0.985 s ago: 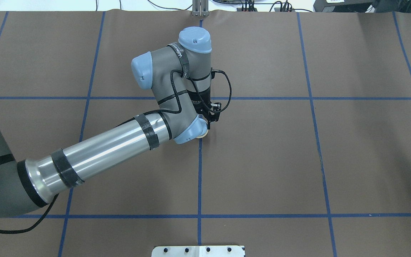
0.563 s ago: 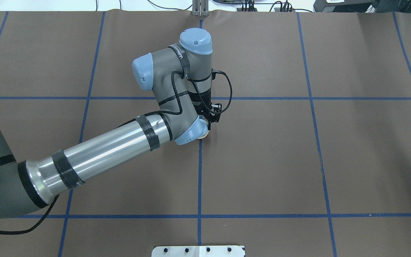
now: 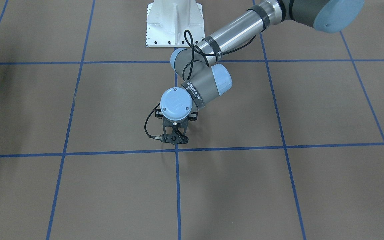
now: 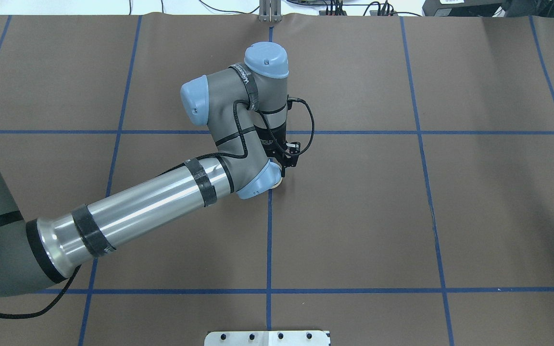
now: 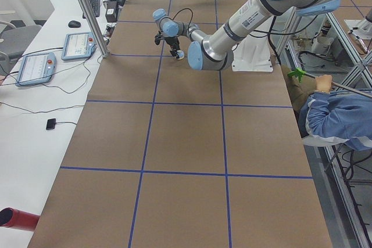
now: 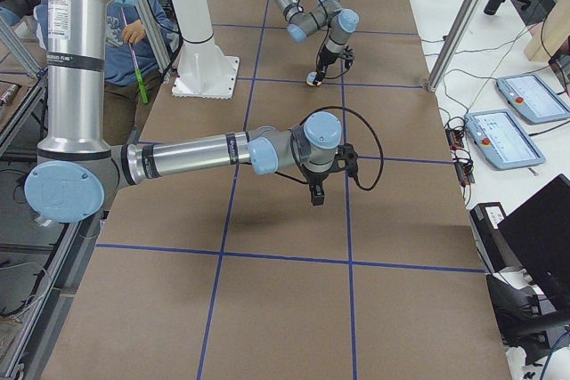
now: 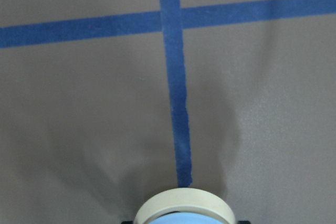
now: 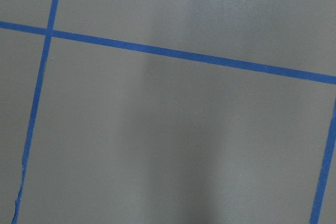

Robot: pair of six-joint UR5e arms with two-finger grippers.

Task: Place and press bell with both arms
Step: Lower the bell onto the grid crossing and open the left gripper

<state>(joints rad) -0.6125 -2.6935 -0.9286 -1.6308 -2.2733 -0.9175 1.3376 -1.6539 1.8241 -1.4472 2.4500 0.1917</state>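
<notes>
Brown table [image 4: 354, 216] taped in a blue grid, with a white bench [image 5: 35, 114] alongside. The bell [image 7: 184, 207] lies at the centre tape line beneath the left claw [image 5: 175, 51]. The front view hides it. The right claw [image 6: 316, 198] hangs well apart. The left claw seems closed on the bell; I cannot tell whether the right is open or closed.

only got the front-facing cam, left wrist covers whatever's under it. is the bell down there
Observer: Yes. The left wrist camera shows the bell at its bottom edge, cream rim around blue dome, at the end of a blue tape line.
Operator: where's the right arm, not in my frame
Observer: Exterior right shows it reaching over the table, right gripper hanging above it, apart from the bell.
Operator: is the left gripper shut on it
Observer: It seems so. Exterior right shows it just above the bell.
</notes>
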